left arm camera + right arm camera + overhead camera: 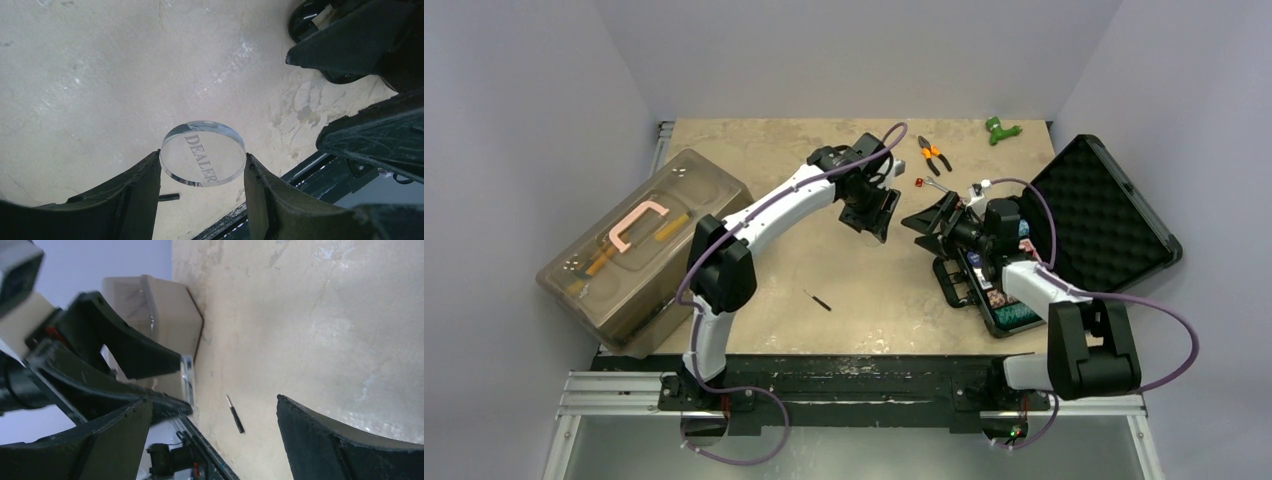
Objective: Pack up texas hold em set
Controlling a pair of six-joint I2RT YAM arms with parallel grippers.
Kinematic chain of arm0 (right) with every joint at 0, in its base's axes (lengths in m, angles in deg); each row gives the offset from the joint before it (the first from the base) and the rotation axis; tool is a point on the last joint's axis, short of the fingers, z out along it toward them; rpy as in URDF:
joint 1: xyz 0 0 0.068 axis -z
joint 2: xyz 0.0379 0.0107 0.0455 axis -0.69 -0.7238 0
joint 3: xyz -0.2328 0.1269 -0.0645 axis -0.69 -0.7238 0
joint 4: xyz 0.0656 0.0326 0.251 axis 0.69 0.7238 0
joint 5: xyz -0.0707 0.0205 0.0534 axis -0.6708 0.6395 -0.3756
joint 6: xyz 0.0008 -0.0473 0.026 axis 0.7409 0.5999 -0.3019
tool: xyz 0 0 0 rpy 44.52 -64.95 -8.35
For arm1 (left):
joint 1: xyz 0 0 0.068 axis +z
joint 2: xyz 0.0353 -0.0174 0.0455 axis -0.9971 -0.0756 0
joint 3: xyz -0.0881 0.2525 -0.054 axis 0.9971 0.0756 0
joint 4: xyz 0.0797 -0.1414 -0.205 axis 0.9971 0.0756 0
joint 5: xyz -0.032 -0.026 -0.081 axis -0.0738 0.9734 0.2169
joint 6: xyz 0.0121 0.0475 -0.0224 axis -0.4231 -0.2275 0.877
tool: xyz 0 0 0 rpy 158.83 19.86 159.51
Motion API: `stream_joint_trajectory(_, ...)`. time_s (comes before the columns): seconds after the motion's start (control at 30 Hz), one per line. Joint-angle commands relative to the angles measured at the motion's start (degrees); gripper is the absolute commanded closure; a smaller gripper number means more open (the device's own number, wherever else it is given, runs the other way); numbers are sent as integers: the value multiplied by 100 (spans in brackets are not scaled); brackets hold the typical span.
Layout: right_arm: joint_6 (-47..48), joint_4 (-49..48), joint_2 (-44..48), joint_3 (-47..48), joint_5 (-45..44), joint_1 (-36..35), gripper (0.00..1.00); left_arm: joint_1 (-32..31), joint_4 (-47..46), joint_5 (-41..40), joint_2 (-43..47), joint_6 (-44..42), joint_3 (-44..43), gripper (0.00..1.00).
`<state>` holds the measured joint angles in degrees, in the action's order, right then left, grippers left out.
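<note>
Pinching a clear round "DEALER" button (200, 145), the left gripper (202, 160) hovers; right gripper (215, 400) gapes empty, its arm (1034, 285) partly hiding the black foam-lined case (1104, 215).

Beige table (854, 295), brown toolbox (649, 255), open black case (1094, 210), pliers (934, 153)

Translucent brown toolbox (644, 250) at table's left edge, set at angle, lid shut, pink handle (637, 222) on top; tools faintly visible inside; orange-handled pliers (934, 153) at far centre of tan table (864, 290); green object (1001, 129) near far edge, right of pliers; small black rod (818, 300) lying alone mid-table, near side.
</note>
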<state>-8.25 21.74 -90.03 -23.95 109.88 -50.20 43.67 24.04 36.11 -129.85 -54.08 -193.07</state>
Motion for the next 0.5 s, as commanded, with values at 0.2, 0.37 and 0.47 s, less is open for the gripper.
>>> stream_joint_trajectory(0.2, -603, -1001, -868, 502, 364, -59, 25, -251, -167, 288, 333, -185, 93, 100)
stream_joint_trajectory(0.37, -277, -971, -1259, 816, 1092, -115, 35, -316, -176, 394, 286, -194, 86, 100)
stream_joint_trajectory(0.47, 4, -677, -1479, 964, 1474, -189, 45, -346, -171, 467, 271, -194, 83, 100)
